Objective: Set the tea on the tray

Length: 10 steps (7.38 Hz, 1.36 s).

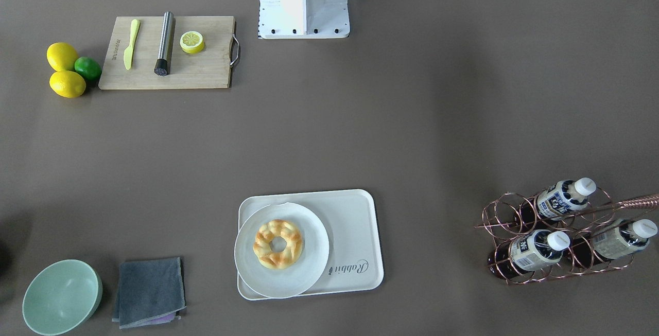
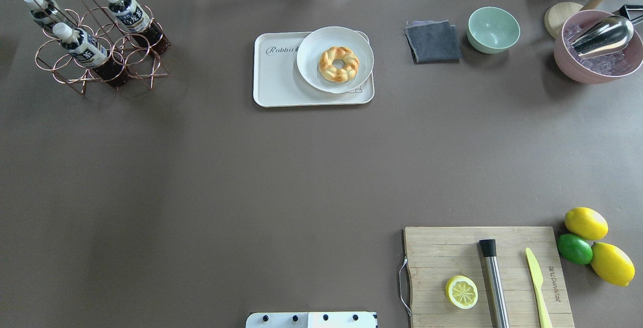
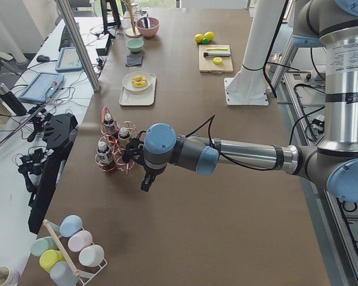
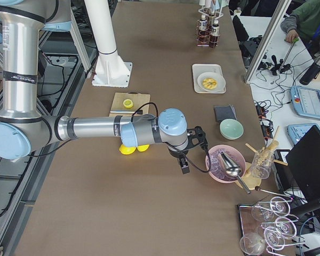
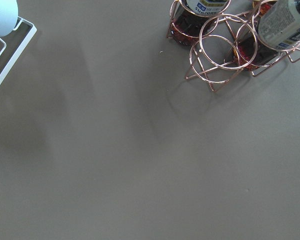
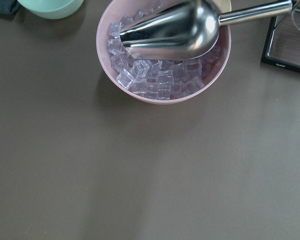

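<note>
Three small bottles of reddish-brown tea lie in a copper wire rack [image 1: 556, 233]. Two carry dark-blue-and-white labels [image 1: 561, 199] [image 1: 535, 248]; the third bottle [image 1: 615, 238] shows the pale beige-grey side of its label. The rack also shows in the overhead view [image 2: 95, 46] and the left wrist view [image 5: 220, 50]. The off-white "Rabbit" tray [image 1: 355, 233] [image 2: 276, 82] holds a round white plate [image 1: 309, 253] with a braided bread ring [image 1: 278, 243]. My left gripper [image 3: 145, 185] hangs beside the rack. My right gripper [image 4: 184, 166] is near the pink bowl. I cannot tell whether either is open or shut.
A pink bowl of ice cubes [image 6: 140, 85] with a metal scoop [image 6: 170, 32] sits at the far right. There is also a green bowl [image 2: 493, 29], a grey cloth [image 2: 433, 41], a wooden cutting board [image 2: 452, 247] with a lemon half, a steel rod and a knife, and lemons [image 2: 585, 223].
</note>
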Available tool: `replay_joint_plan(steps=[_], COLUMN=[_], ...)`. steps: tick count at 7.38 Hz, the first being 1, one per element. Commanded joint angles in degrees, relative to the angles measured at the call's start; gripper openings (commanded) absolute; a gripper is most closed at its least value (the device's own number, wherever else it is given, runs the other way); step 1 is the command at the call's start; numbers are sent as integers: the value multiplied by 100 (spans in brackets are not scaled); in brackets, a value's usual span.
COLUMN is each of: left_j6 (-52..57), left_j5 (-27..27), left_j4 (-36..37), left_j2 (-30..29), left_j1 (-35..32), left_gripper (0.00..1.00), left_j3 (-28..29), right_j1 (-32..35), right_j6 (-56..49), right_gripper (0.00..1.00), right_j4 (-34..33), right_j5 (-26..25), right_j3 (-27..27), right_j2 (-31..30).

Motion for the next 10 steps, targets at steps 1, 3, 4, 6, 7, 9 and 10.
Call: replay_joint_plan(steps=[1, 3, 4, 6, 7, 9, 10], left_j6=[-995, -2974, -3390, -4148, -4498, -5151, -5161], left_j5=[74, 679, 873, 1286, 1575, 2889, 3427], left_j4=[-1199, -2993, -3374, -3964, -4254, -4476, -4468], left_j2=[-34, 35, 36, -34, -60, -113, -192], left_j1=[-2, 338, 575, 1277, 1698, 2578, 2782], left_gripper=[99, 99, 99, 99, 99, 98, 98], left_j3=[-80, -72, -72, -89, -116, -221, -221], right_j1=[-142, -693, -1297, -2590, -2935, -3210, -3341], right_j6=[749, 2299, 3457, 4494, 4871, 5068, 5068], right_gripper=[99, 100, 100, 100, 100, 100, 100], right_j4=[689, 1617, 2198, 2756, 2766, 2775, 2775], right_j5=[2, -111, -382, -1146, -1176, -1272, -1507], right_j3=[41, 103, 138, 191, 191, 199, 260], right_j2=[193, 299, 526, 1009, 1403, 1662, 1653])
